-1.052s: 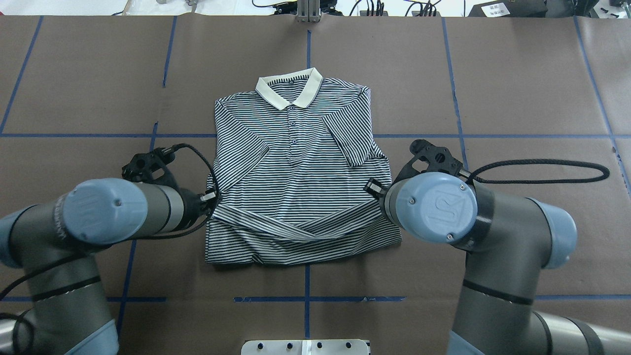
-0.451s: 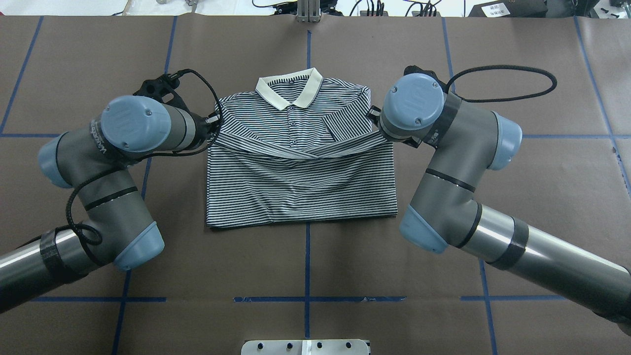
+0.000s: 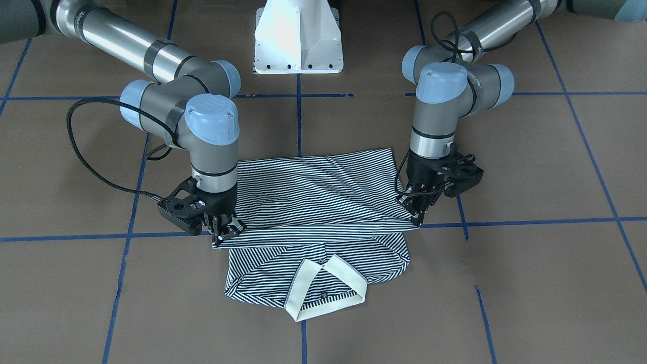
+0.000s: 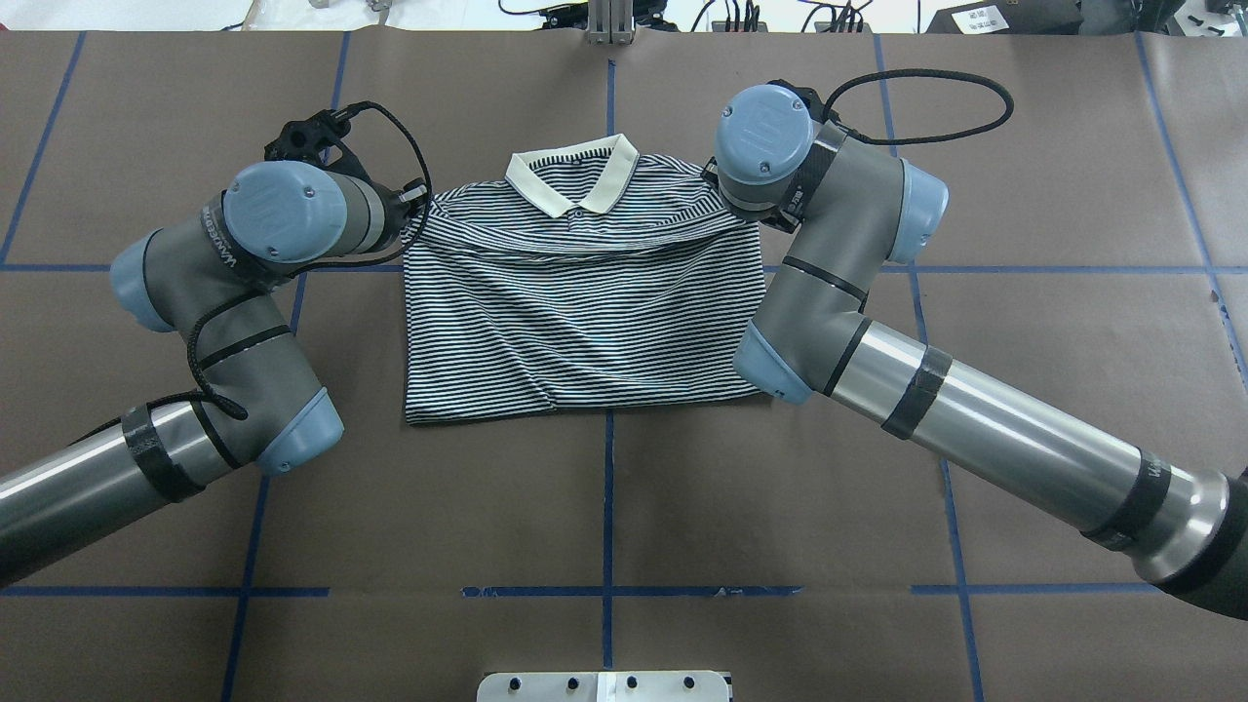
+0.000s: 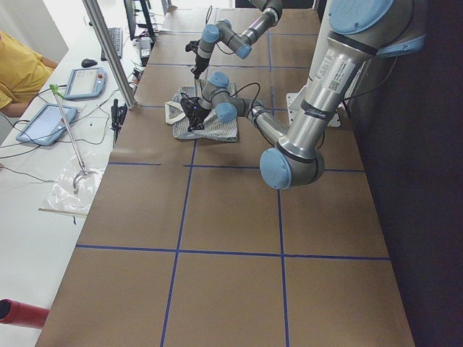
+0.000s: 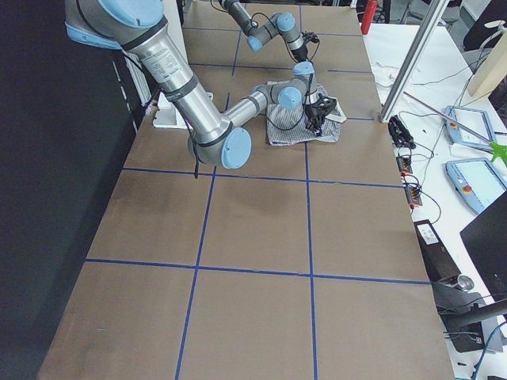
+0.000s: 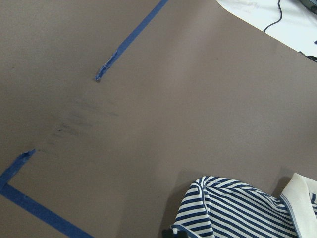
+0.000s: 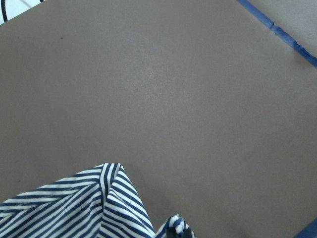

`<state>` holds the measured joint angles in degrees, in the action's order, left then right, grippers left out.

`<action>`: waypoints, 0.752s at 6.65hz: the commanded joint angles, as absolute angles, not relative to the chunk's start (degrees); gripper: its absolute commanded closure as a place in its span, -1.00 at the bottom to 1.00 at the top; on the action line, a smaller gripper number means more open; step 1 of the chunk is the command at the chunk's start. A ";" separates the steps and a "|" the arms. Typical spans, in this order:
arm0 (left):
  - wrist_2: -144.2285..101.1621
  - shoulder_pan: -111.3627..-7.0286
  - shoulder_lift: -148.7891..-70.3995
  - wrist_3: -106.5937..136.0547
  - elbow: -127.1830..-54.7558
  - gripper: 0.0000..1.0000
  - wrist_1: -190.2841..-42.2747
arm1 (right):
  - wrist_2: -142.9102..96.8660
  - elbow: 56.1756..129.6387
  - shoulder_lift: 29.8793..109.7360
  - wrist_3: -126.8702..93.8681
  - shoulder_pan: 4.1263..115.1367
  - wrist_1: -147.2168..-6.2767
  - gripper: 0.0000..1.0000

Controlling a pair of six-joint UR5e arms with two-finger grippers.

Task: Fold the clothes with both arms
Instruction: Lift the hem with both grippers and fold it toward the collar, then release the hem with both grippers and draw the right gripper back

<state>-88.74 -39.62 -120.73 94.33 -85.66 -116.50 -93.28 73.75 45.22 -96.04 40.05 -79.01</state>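
Navy-and-white striped short-sleeved polo shirt (image 4: 585, 322) lies mid-table on the brown paper table cover (image 4: 780, 487), which is marked with blue tape grid lines (image 4: 606, 507). The shirt's cream collar (image 4: 572, 175) is at the end far from the robot. The bottom part is folded up over the chest, and the hem edge runs straight across just below the collar, covering most of the placket.

Left black two-finger gripper (image 3: 417, 215) points down at one end of that folded edge, fingers closed tight on the hem corner. Right black two-finger gripper (image 3: 225, 235) does the same at the other end, pinching its corner low over the table. The fabric between them is stretched nearly taut and slightly raised off the layer under it.

In the overhead view both wrists sit beside the shirt's shoulders, grey arms with light blue joint caps (image 4: 273, 210) reaching forward from either side. The wrist cameras show a striped shirt corner at the bottom of the view and paper marked with blue tape.

White pedestal base (image 3: 298, 35) stands at the robot side. A person in a yellow top (image 5: 18, 72) sits at a side bench.
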 commanded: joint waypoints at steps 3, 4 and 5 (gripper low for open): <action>-88.77 -39.64 -120.33 94.74 -84.46 0.51 -119.26 | -93.25 73.64 44.38 -96.59 40.17 -77.96 -0.27; -88.94 -39.64 -120.15 95.18 -87.51 0.51 -119.35 | -93.86 80.87 47.34 -96.68 40.34 -78.39 -0.28; -89.21 -39.55 -119.62 95.27 -89.19 0.50 -119.27 | -94.13 89.30 53.12 -97.38 38.08 -78.40 -0.32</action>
